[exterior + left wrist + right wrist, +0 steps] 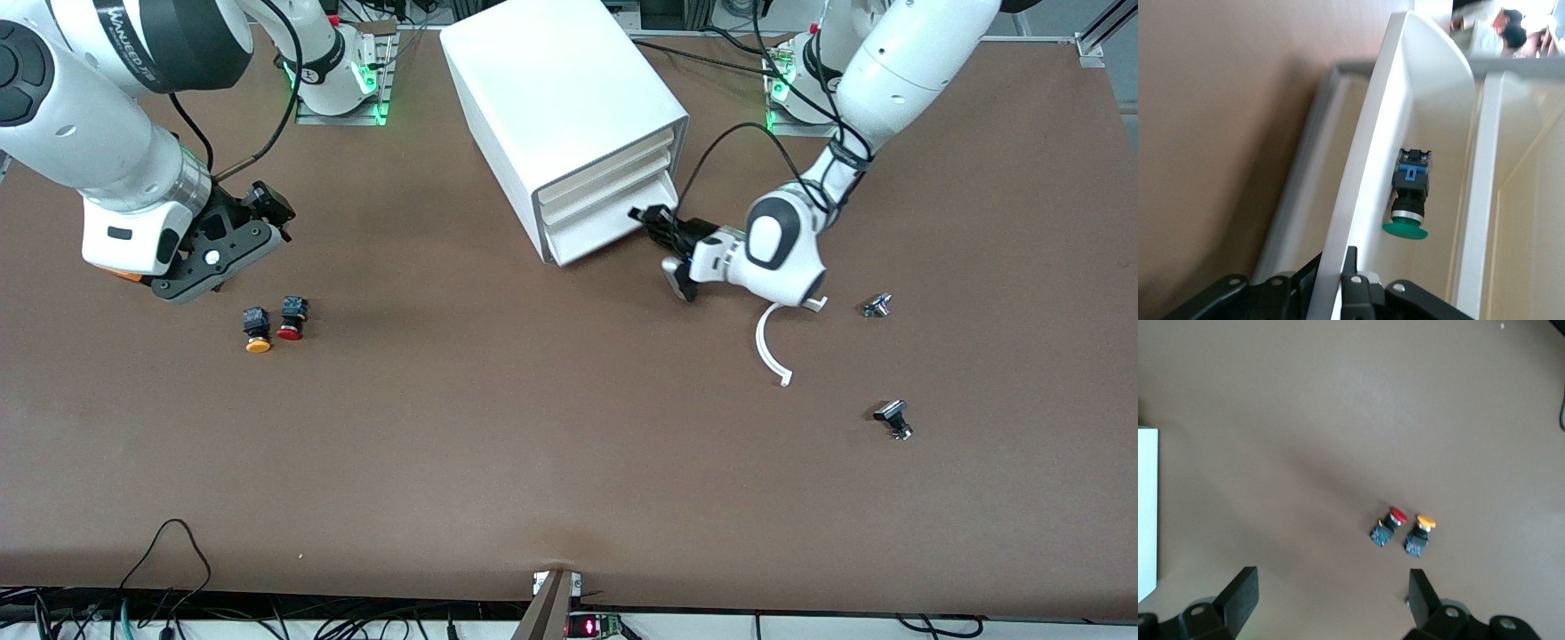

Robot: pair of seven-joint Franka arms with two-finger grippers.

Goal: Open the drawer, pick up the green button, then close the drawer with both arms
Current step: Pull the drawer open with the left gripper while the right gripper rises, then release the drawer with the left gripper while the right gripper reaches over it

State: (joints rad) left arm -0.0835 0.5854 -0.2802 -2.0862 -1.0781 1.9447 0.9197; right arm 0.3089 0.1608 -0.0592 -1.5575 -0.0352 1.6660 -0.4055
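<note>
The white cabinet (569,116) stands at the middle of the table near the robots' bases. Its lowest drawer (609,229) is pulled out a little. My left gripper (653,222) is shut on that drawer's front wall (1368,160), one finger inside and one outside. The left wrist view shows the gripper (1331,270) and the green-capped button (1410,193) lying inside the drawer close to the front wall. My right gripper (191,283) is open and empty above the table toward the right arm's end, also shown in the right wrist view (1331,587).
A red-capped button (291,317) and a yellow-capped button (257,330) lie side by side on the table close to my right gripper. A white curved strip (770,348) and two small metal parts (877,306) (893,418) lie toward the left arm's end.
</note>
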